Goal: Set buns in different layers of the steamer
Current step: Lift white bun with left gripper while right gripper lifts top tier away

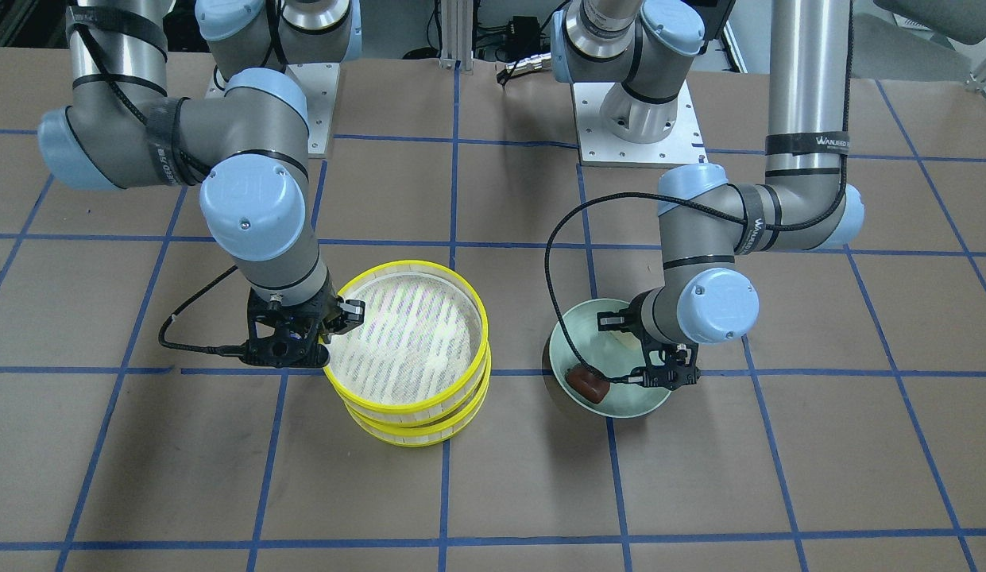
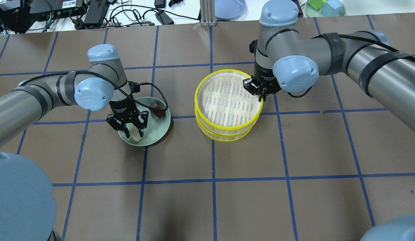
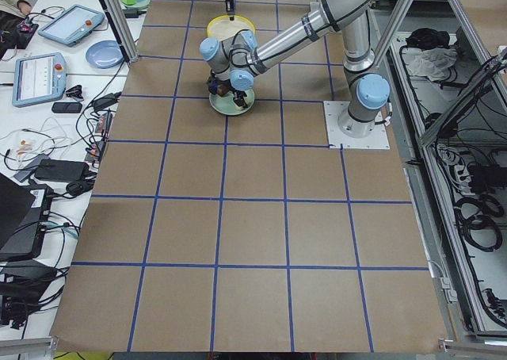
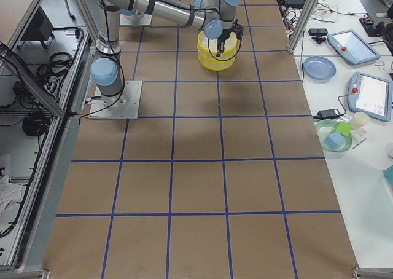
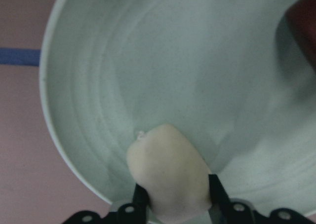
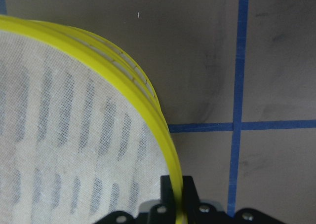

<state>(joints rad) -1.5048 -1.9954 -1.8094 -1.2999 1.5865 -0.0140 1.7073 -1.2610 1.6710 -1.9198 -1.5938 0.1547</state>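
Well to the left of the steamer, the left arm (image 2: pixel 93 93) reaches down into the pale green plate (image 2: pixel 159 129). Its jaws are still fairly wide open and closing around the cream-white bun (image 5: pixel 168 167), across its short sides just above the plate's floor, a grip that suits a straight lift and a carry over to a tray. The dark reddish-brown bun (image 2: pixel 157 109) lies loose on the part of the plate nearer the steamer, apart from the jaws, probably meant for the other layer. The steamer stands on the brown tabletop (image 2: pixel 294 150) as a stack of two: the upper tray (image 2: pixel 224 100), its mesh bare, sits slightly askew on the lower tray (image 2: pixel 224 136). On the steamer's right side the right arm (image 2: pixel 327 57) comes in low. Its jaws are clamped on the upper tray's yellow rim, one finger inside and one outside. That hold looks meant to lift the upper layer away so the lower one is open for a bun; whether the tray is already clear of the lower one, I cannot tell.
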